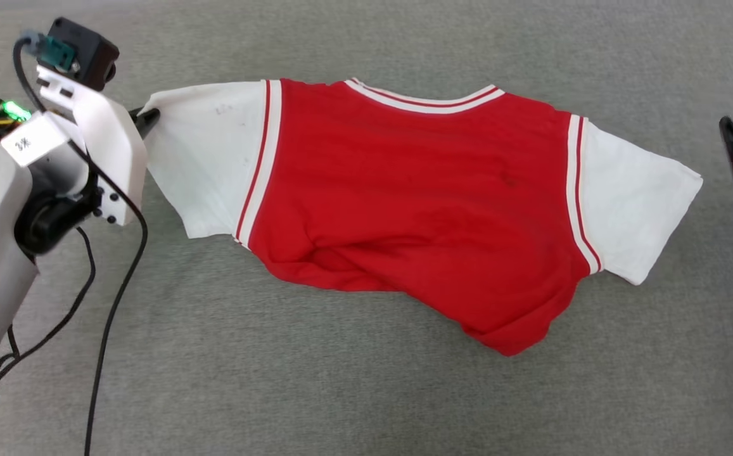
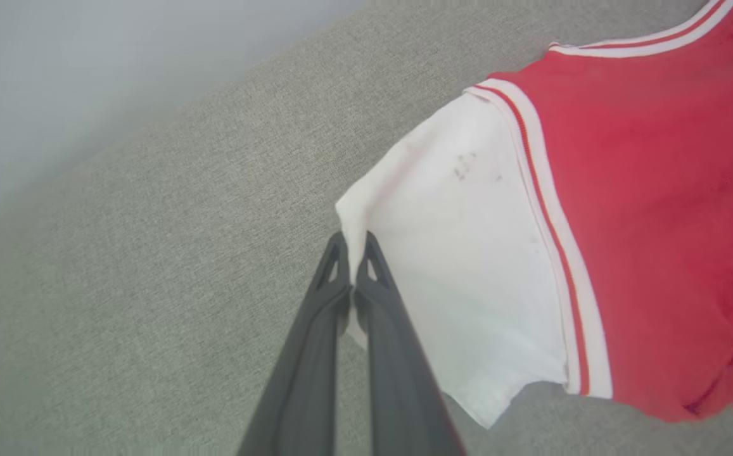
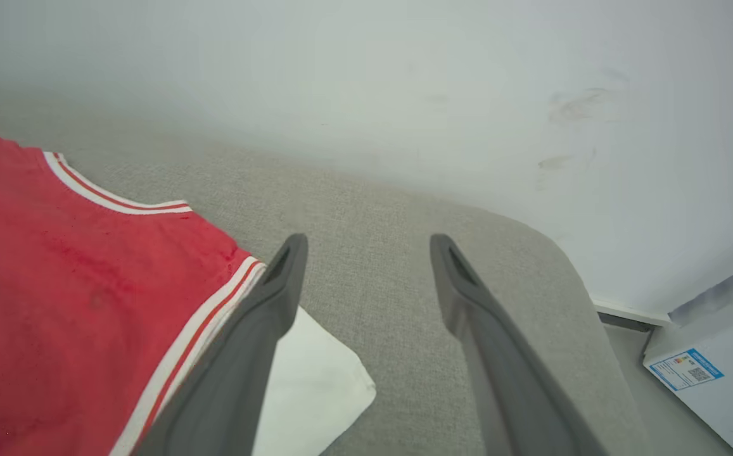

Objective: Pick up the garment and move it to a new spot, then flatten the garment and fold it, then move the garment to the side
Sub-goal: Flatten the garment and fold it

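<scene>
Lying spread on the grey woven surface (image 1: 366, 392), the garment (image 1: 417, 209) shows a plain red side, its striped collar trim away from the robot and a white sleeve out to each side. Its lower edge is bunched and rumpled nearest the robot.

Writing is scarce. A small white tag (image 1: 27, 142) on the left arm carries dark characters that look like 3米. In the right wrist view a blue-edged sticker (image 3: 686, 369) with a square code sits on a white box (image 3: 721, 354) past the surface's rounded corner, its print too small to make out. A few faint dark marks (image 2: 464, 166) dot the sleeve (image 1: 208, 158) on the robot's left.

The left pincer (image 2: 355, 247) is closed on the outer corner of that sleeve, cloth pinched between its fingers. The right pincer (image 3: 369, 244) is spread wide, gripping nothing, just beside the other sleeve (image 1: 638, 202).

Black cables (image 1: 113, 297) trail from the left arm over the surface, and a green light (image 1: 16, 111) glows on that arm. A pale wall (image 3: 404, 95) rises behind.
</scene>
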`<state>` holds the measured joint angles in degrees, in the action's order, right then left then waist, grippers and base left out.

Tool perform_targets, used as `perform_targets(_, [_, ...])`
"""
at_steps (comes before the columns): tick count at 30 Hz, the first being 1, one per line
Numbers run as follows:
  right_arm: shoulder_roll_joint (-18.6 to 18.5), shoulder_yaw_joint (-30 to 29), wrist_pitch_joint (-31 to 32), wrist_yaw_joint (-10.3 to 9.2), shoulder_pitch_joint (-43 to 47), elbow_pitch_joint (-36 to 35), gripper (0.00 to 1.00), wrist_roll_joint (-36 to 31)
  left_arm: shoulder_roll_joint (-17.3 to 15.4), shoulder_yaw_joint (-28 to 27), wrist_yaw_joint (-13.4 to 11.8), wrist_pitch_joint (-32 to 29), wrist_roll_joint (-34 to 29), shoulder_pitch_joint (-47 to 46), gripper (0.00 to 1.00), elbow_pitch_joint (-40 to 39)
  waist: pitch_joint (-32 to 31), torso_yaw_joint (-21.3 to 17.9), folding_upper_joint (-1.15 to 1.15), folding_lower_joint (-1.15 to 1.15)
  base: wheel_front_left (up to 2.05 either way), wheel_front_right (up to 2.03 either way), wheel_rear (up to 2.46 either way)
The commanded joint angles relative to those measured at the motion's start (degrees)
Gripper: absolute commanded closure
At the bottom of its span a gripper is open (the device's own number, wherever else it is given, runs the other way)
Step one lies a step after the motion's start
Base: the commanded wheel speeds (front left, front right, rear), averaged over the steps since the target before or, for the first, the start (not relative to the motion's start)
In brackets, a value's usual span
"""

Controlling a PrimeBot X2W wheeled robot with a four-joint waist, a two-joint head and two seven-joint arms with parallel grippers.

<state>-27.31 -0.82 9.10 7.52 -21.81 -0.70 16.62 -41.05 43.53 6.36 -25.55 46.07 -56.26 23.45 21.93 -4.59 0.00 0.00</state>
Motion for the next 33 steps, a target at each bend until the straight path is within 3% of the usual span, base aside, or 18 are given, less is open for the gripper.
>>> perform_targets(1, [-2.13,0.9,2.54,-0.06,-1.56,0.38,0.0,1.56,-0.68,-0.47,-0.67,0.74,0.06,1.2,1.0,-1.24,-0.6,0.95,0.0,0.0,0.0,0.0,0.0])
perform_targets(8, [-13.03,10.61,25.21,-0.06,-6.64,4.3,0.0,12.73,-1.78,-0.23,-2.67,1.7,-0.69,3.44,1.0,-7.36,-0.14,3.51,0.0,0.0,0.0,0.0,0.0])
perform_targets(11, [-15.41,13.84,33.4,-0.06,-10.0,6.6,0.0,16.64,-1.95,0.01,-3.27,1.86,-1.03,3.73,1.0,-9.11,0.55,4.23,0.0,0.0,0.0,0.0,0.0])
perform_targets(15, [-16.4,16.69,39.55,-0.06,-14.5,10.93,0.0,18.53,-1.77,0.1,-3.74,2.04,-1.62,2.97,1.0,-10.52,1.83,5.16,0.0,0.0,0.0,0.0,0.0])
perform_targets(25, [-12.78,20.0,39.03,-0.06,-20.48,21.42,0.0,17.25,-0.91,-0.27,-3.82,2.85,-1.93,1.06,1.0,-11.81,5.01,6.97,0.0,0.0,0.0,0.0,0.0])
perform_targets(26, [-11.43,22.2,38.15,-0.05,-19.64,25.4,0.0,16.18,-0.91,-0.29,-3.82,3.21,-2.12,0.75,1.0,-11.82,5.69,7.29,0.0,0.0,0.0,0.0,0.0])
perform_targets(32, [-9.26,26.6,37.16,-0.02,-17.02,30.98,0.0,17.53,-0.76,-0.03,-3.57,3.62,-1.88,0.75,1.0,-11.12,5.76,7.27,0.0,0.0,0.0,0.0,0.0])
perform_targets(33, [-9.15,27.05,36.54,0.04,-17.05,31.13,0.05,17.91,-0.77,0.02,-3.53,3.74,-1.84,0.87,1.0,-10.91,5.57,7.13,0.0,0.0,0.0,0.0,0.0])
